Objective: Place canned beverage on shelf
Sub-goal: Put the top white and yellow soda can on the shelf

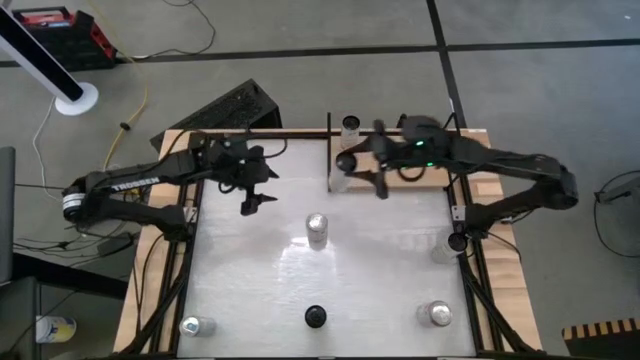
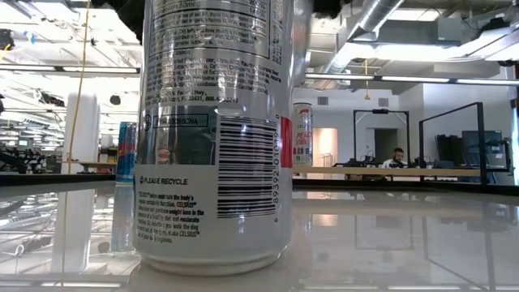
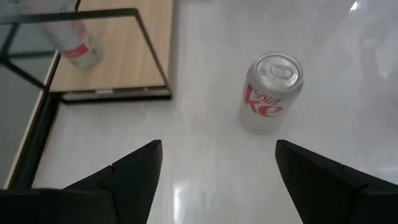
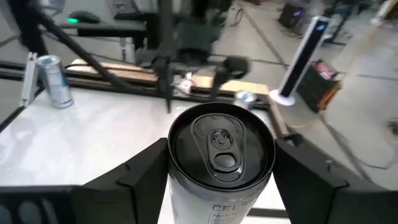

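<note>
My right gripper [image 1: 350, 170] is shut on a silver can with a black top [image 4: 221, 143], at the left end of the light-wood shelf [image 1: 425, 180] with its black rods. My left gripper [image 1: 255, 198] is open and empty above the white table, left of the shelf. In its wrist view [image 3: 217, 168] a Diet Coke can [image 3: 270, 93] stands upright on the table beyond the fingers, with the shelf panel [image 3: 112, 43] beside it. Another can [image 1: 350, 125] stands at the shelf's far left corner. My right gripper pinches the black-topped can between its two fingers [image 4: 146, 168], one on each side of the upper wall [image 4: 180, 186] just below the rim. The can stands upright in the hold, top up. It is held up in the air and rests on nothing.
The Diet Coke can [image 1: 317, 230] stands mid-table. Near the front edge stand a black-topped can [image 1: 315, 317], large in the low view [image 2: 215, 138], and silver cans at left [image 1: 197, 325] and right [image 1: 435, 315]. Another can [image 1: 445, 248] stands at the right edge.
</note>
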Robot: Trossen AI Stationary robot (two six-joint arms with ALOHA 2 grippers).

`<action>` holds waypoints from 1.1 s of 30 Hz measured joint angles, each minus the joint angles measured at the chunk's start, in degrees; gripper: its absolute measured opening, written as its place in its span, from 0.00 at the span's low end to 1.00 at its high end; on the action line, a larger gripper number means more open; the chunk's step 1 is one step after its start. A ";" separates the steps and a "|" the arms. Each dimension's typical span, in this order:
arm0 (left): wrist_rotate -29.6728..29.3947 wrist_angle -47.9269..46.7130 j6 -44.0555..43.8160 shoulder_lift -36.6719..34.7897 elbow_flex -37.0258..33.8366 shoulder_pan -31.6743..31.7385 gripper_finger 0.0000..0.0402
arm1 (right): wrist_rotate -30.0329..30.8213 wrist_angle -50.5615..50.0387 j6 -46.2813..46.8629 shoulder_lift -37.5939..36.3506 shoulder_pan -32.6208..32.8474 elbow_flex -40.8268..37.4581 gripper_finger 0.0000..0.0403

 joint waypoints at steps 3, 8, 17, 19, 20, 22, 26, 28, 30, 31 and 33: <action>-0.27 6.19 -1.46 -2.09 -4.69 0.04 0.74 | 1.27 -2.47 -1.00 -3.91 -2.69 -0.46 0.68; 3.08 17.94 -3.38 -3.83 -11.98 0.04 0.74 | 2.03 -2.90 -1.20 -7.89 -11.44 -6.74 0.68; 3.50 24.61 -4.39 -4.02 -16.16 0.04 0.74 | -8.08 11.82 -1.24 -6.66 -29.97 -21.81 0.68; 3.52 25.29 -4.39 -4.02 -16.16 0.04 0.74 | -12.96 16.14 -0.83 -5.71 -33.37 -23.77 0.68; 3.52 25.51 -4.39 -4.02 -16.16 0.04 0.74 | -15.26 17.28 -0.80 -5.03 -34.94 -24.20 0.68; 3.52 25.54 -4.10 -4.02 -16.16 0.04 0.74 | -19.09 17.95 -1.25 -3.48 -37.68 -24.59 0.68; 3.44 25.57 -3.53 -4.02 -16.16 0.04 0.74 | -25.07 18.17 -3.83 -0.08 -41.59 -24.63 0.68; 3.33 25.54 -3.52 -4.02 -16.16 0.04 0.74 | -25.44 19.09 -5.27 1.25 -42.97 -24.61 0.68; 3.17 25.54 -3.53 -4.02 -16.16 0.04 0.74 | -27.05 19.56 -6.92 2.56 -44.18 -24.61 0.69; 3.15 25.54 -3.53 -4.02 -16.16 0.04 0.74 | -28.21 19.61 -7.38 3.06 -44.77 -24.61 0.69; 3.05 25.52 -3.53 -4.02 -16.16 0.04 0.74 | -29.74 20.19 -8.29 3.89 -45.75 -24.58 0.69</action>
